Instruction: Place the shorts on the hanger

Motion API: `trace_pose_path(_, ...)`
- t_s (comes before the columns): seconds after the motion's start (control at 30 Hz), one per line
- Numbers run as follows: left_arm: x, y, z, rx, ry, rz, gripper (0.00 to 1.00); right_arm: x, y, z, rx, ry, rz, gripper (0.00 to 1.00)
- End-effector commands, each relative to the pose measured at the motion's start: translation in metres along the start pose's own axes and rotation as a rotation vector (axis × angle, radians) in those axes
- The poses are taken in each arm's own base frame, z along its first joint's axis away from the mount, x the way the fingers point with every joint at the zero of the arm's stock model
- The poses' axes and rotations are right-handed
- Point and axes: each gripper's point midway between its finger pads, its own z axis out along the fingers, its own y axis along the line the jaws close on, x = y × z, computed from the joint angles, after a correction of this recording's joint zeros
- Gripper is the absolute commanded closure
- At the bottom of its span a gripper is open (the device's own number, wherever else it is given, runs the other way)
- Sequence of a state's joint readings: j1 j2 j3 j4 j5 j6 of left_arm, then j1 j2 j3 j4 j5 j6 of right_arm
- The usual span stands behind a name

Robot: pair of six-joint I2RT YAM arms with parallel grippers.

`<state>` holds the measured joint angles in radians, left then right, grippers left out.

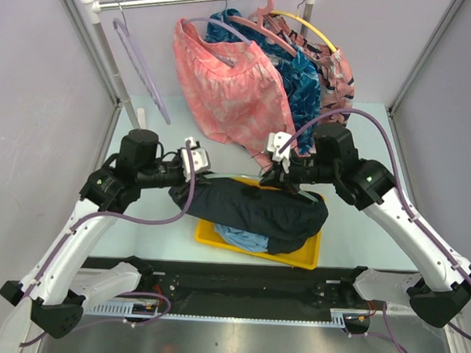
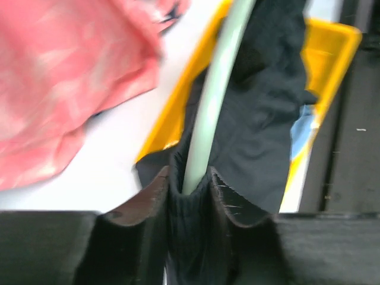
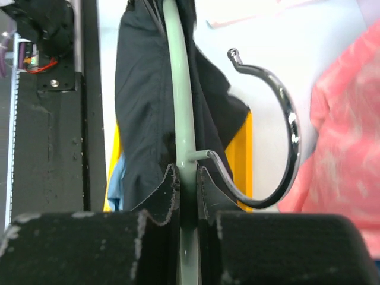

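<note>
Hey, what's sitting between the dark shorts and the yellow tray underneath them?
A crumpled light blue garment lies in the yellow tray, beneath the shorts. The top external view shows it best; both wrist views catch only a sliver of blue.

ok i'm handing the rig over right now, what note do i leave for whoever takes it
left fingers: slightly open around the hanger bar, with shorts fabric between them too
right fingers: shut on the hanger beside its metal hook
where: hanger held between both arms over the yellow tray, shorts draped along it, low end sagging onto the tray
done: shorts seem to be on the hanger
left: check they sit evenly, then release
</note>
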<state>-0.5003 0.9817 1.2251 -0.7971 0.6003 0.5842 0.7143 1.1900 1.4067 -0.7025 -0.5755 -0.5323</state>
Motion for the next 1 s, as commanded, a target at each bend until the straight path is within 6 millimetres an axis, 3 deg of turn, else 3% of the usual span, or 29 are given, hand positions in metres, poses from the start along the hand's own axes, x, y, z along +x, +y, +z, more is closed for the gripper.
trace_pose_path(0.0, 0.006, 0.024, -0.022, -0.152, 0.017, -0.043, 0.61, 0.004, -0.021, -0.038, 0.146, 0.033, 0.058, 1.0)
trace_pose_path(0.17, 0.006, 0.03, -0.029, -0.153, 0.013, -0.069, 0.54, 0.01, -0.022, -0.046, 0.163, 0.061, 0.047, 1.0)
trace_pose_path(0.3, -0.013, 0.03, -0.033, -0.141, -0.05, -0.048, 0.35, 0.001, -0.029, -0.046, 0.194, 0.039, 0.044, 1.0)
trace_pose_path(0.4, -0.029, 0.035, -0.032, -0.137, -0.09, -0.059, 0.31, -0.014, -0.044, -0.049, 0.255, 0.014, 0.086, 1.0)
trace_pose_path(0.47, -0.047, 0.045, -0.035, -0.161, -0.127, -0.062, 0.3, -0.023, -0.055, -0.047, 0.289, -0.002, 0.148, 1.0)
trace_pose_path(0.5, -0.058, 0.053, -0.037, -0.181, -0.152, -0.05, 0.3, -0.041, -0.063, -0.054, 0.323, -0.033, 0.145, 1.0)
trace_pose_path(0.57, -0.085, 0.065, -0.047, -0.235, -0.198, -0.027, 0.3, -0.047, -0.074, -0.049, 0.342, -0.038, 0.205, 1.0)
trace_pose_path(0.6, -0.095, 0.071, -0.044, -0.24, -0.216, -0.012, 0.3, -0.06, -0.079, -0.054, 0.366, -0.06, 0.213, 1.0)
trace_pose_path(0.67, -0.118, 0.08, -0.051, -0.294, -0.242, 0.058, 0.31, -0.059, -0.087, -0.046, 0.38, -0.051, 0.305, 1.0)
trace_pose_path(0.8, -0.148, 0.061, -0.038, -0.253, -0.288, 0.198, 0.31, -0.059, -0.111, -0.041, 0.462, -0.059, 0.454, 1.0)
trace_pose_path(0.87, -0.151, 0.05, -0.03, -0.23, -0.297, 0.229, 0.33, -0.064, -0.12, -0.039, 0.488, -0.084, 0.488, 1.0)
trace_pose_path(0.97, -0.151, 0.023, -0.015, -0.211, -0.35, 0.245, 0.35, -0.072, -0.115, -0.029, 0.445, -0.13, 0.581, 1.0)
